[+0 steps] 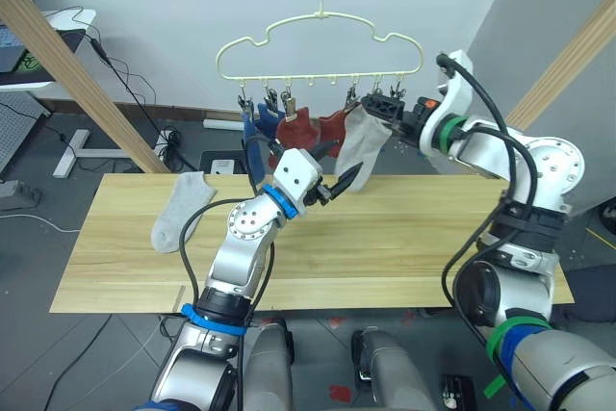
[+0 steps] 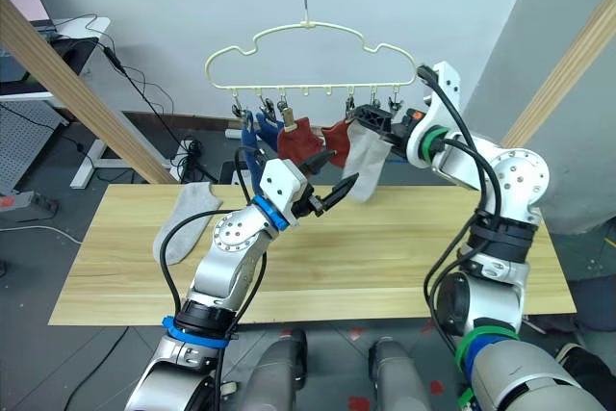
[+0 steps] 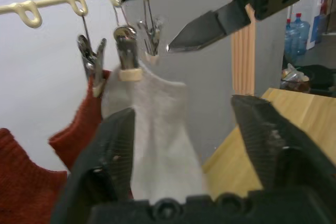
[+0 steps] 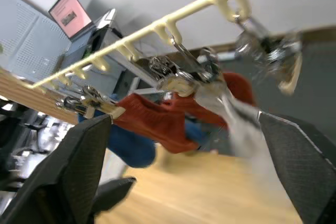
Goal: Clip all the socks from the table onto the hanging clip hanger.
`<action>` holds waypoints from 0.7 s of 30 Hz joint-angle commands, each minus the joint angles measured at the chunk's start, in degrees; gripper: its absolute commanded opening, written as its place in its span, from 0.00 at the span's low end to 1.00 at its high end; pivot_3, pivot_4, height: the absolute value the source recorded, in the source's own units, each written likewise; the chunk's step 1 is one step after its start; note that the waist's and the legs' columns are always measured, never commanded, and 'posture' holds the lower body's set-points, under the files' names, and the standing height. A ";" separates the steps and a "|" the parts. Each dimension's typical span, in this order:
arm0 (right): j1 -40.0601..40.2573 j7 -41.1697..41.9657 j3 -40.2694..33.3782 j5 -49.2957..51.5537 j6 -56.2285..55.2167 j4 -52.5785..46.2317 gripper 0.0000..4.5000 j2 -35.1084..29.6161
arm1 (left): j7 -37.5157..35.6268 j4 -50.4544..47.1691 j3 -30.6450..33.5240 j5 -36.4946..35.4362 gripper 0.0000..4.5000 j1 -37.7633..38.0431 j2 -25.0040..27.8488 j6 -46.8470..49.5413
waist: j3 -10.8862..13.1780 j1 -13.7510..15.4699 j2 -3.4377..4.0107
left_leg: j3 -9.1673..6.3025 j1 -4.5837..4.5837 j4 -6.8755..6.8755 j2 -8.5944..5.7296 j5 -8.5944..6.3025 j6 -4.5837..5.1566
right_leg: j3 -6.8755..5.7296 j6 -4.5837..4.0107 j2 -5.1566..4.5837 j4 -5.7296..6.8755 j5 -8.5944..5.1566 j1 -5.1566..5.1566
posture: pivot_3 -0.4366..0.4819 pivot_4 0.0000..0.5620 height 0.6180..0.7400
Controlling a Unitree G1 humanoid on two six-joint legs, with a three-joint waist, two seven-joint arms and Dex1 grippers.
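In the left eye view, the clip hanger hangs by its hook above the far edge of the table. Two blue socks, two rust red socks and one hanging grey sock are clipped along its lower row. The second grey sock lies flat near the table's far left corner, well apart from the rest; most of the tabletop around it is bare wood. The left gripper is at the hanging grey sock, its fingers spread. The right gripper sits at the hanger's right end, beside the clips; I cannot tell how its fingers stand here.

The right eye view shows the same layout, with a slanted wooden pole rising past the table's left end.

In the left wrist view, the left fingers stand wide on either side of the hanging grey sock, not touching it.

In the right wrist view, the right fingers are spread wide below the clip row.
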 commanded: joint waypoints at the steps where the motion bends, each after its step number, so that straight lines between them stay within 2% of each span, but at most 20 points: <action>1: 3.29 4.68 3.85 -0.06 -2.93 -7.76 1.00 -4.17 | -1.28 -2.84 0.67 -2.64 1.00 -0.29 0.22 2.30 | 0.00 -0.23 0.00 | -0.01 0.00 0.00 0.00 0.00 0.00 | 0.00 0.00 0.00 -0.01 0.00 0.00 | 0.46 0.47 1.00; 7: 12.73 9.42 15.76 -10.70 -16.82 -15.75 1.00 -11.33 | -3.90 -7.57 4.03 -7.80 1.00 2.11 4.88 9.65 | 0.00 -1.30 0.00 | -0.02 0.00 0.00 0.00 0.00 0.00 | 0.01 0.06 0.01 -0.02 -0.04 0.00 | 0.45 0.47 1.00; 10: 15.95 8.39 21.01 -17.78 -25.69 -16.29 1.00 -10.63 | -5.13 -12.29 6.26 -11.06 1.00 3.97 8.89 15.14 | 0.00 -1.97 0.00 | -0.02 0.05 -0.01 0.04 0.00 0.00 | 0.06 0.13 0.07 0.02 -0.08 -0.01 | 0.46 0.47 1.00; 13: 17.14 6.67 24.32 -23.91 -33.39 -14.61 0.87 -8.30 | -5.47 -17.56 9.10 -16.12 1.00 5.29 12.27 22.15 | 0.01 -2.29 0.01 | -0.07 0.07 0.00 0.07 0.01 -0.01 | 0.06 0.22 0.11 0.08 -0.13 -0.03 | 0.46 0.47 1.00; 15: 17.10 5.42 26.00 -27.51 -37.18 -12.77 0.72 -6.82 | -5.43 -20.77 10.55 -19.19 1.00 5.92 13.99 26.03 | 0.01 -2.21 0.01 | -0.08 0.07 0.02 0.06 0.02 -0.02 | 0.06 0.22 0.10 0.08 -0.13 -0.02 | 0.46 0.47 1.00; 16: 16.83 4.40 26.52 -28.97 -38.73 -11.69 0.65 -5.65 | -5.20 -22.47 11.31 -20.55 1.00 6.27 14.89 27.89 | 0.01 -2.10 0.01 | -0.06 0.07 0.03 0.04 0.02 -0.02 | 0.08 0.22 0.07 0.08 -0.13 -0.02 | 0.49 0.47 1.00; 20: 16.01 2.28 26.62 -32.65 -44.04 -7.92 0.65 -1.79 | -3.86 -26.56 12.80 -22.94 1.00 7.37 17.09 31.78 | 0.01 -1.27 0.01 | -0.06 0.07 0.03 0.02 0.02 -0.03 | 0.08 0.18 0.04 0.04 -0.10 0.01 | 0.52 0.47 1.00; 21: 15.67 1.96 26.63 -33.57 -45.64 -6.65 0.62 -0.98 | -3.36 -27.26 13.09 -23.23 1.00 7.61 17.26 32.27 | 0.01 -1.06 0.01 | -0.06 0.07 0.03 0.02 0.02 -0.03 | 0.07 0.17 0.04 0.04 -0.10 0.01 | 0.52 0.47 1.00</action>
